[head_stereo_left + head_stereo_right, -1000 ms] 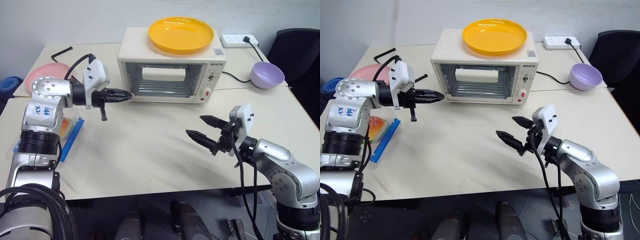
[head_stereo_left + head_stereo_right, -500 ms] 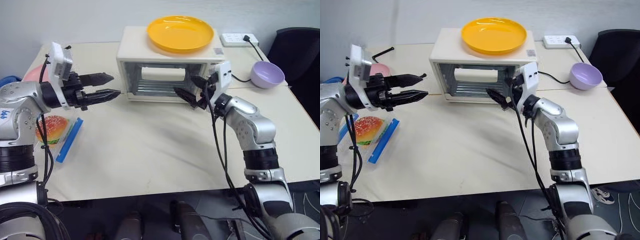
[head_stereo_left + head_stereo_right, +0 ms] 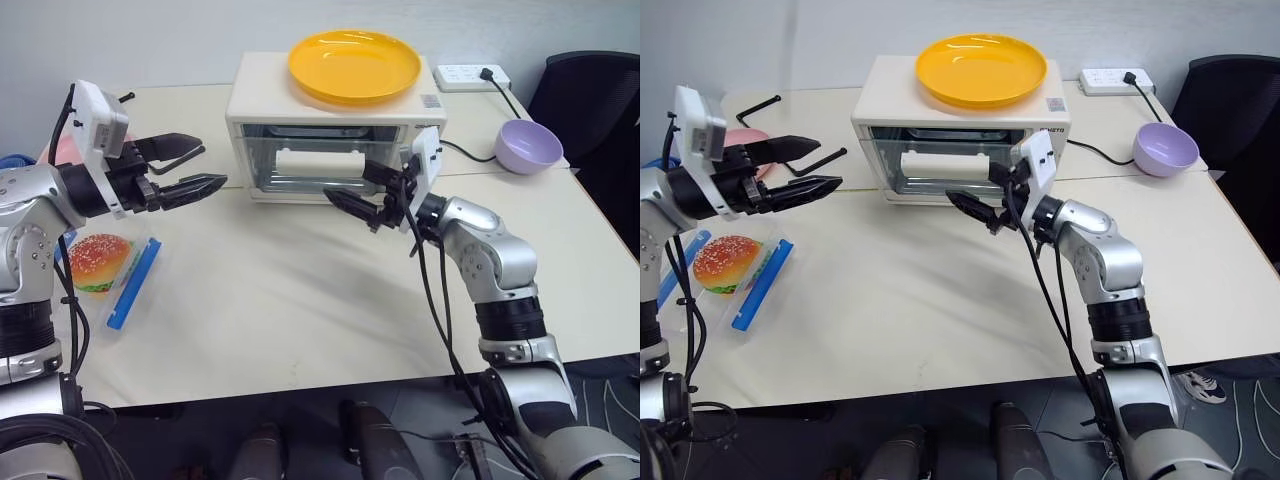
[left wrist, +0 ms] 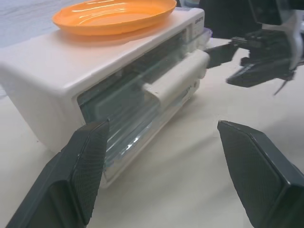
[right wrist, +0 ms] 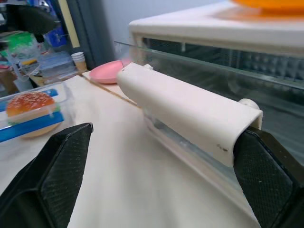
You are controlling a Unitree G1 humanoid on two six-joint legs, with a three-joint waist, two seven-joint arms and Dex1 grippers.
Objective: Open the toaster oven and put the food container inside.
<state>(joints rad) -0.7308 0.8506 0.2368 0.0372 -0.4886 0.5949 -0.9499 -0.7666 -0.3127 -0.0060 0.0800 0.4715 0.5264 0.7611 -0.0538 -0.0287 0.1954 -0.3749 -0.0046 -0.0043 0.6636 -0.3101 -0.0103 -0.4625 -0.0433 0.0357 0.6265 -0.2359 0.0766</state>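
Note:
The cream-white toaster oven (image 3: pixel 335 100) stands at the back of the table, its glass door tilted slightly ajar at the top. My right gripper (image 3: pixel 346 181) is open just in front of the door, and in the right wrist view the white door handle (image 5: pixel 185 111) lies between its fingers, not gripped. My left gripper (image 3: pixel 212 165) hangs open to the left of the oven, apart from it. The food container (image 3: pixel 100 265), clear with a blue clip strip and a toy hamburger inside, lies on the table at the left, below my left arm.
An orange plate (image 3: pixel 355 65) rests on top of the oven. A pink plate (image 3: pixel 745 137) lies at the back left. A purple bowl (image 3: pixel 530 145) and a white power strip (image 3: pixel 470 75) sit at the back right, with a black chair (image 3: pixel 600 90) beyond.
My left gripper has opened and drawn back left from the oven's door edge. My right arm swung up from the table's front to the door handle. The door now stands slightly ajar.

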